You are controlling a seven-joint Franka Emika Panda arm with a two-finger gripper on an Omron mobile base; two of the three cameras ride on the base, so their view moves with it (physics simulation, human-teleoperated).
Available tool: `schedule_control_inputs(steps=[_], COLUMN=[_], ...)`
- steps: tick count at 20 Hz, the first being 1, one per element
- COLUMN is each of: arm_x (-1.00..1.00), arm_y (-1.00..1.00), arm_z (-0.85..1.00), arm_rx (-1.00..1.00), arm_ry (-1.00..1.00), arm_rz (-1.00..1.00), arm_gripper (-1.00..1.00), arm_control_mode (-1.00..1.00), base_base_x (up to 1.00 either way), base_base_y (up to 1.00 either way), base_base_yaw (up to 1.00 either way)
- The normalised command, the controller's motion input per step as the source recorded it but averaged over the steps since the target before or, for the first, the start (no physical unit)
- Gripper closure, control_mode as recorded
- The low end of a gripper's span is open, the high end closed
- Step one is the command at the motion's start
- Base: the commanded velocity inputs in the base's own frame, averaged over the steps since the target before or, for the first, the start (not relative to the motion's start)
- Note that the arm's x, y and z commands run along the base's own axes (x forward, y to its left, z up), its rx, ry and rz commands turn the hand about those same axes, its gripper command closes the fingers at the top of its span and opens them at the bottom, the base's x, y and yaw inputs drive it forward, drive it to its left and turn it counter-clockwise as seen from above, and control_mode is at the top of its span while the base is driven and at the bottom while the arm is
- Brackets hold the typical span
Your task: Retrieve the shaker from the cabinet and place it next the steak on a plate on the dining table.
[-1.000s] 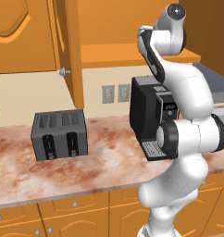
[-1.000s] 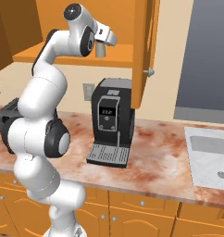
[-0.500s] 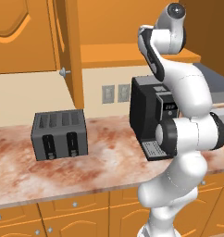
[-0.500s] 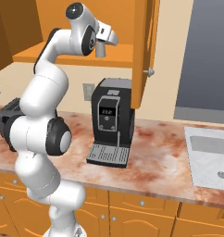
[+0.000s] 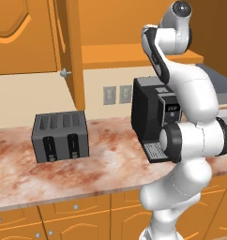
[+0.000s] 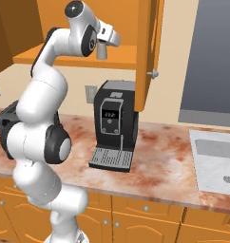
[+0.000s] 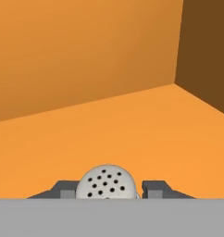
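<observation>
Pincer clamped on shaker, perforated cap wedged between the two fingertips, both just above cabinet shelf, well inside the open door. Hardly any shift vs half a sec ago, arm holding same pose up at cabinet. Grasp prob. done; next: pull out, carry to plate on dining table.

Marbled reddish-brown and cream counter along the wall, over orange drawers. Standing on it: grey toaster toward the left, black coffee machine further right, well apart. Grey sink set into the right end. Above, orange cabinet with open doors; bare orange shelf inside, carrying a grey shaker with a perforated cap.
</observation>
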Motion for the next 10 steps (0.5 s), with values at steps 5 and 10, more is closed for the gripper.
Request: schedule_control_inputs(steps=[5,10], arm_x=[-0.95,-1.00], arm_y=[0.00,0.06], arm_z=[0.00,-0.08], arm_rx=[0.00,0.00], arm_ry=[-0.01,-0.13], arm_rz=[0.05,0.13], arm_gripper=[1.00,1.00], arm_control_mode=[-1.00,-1.00], base_base_x=[0.00,0.00], base_base_y=[0.00,0.00], base_base_yaw=[0.00,0.00])
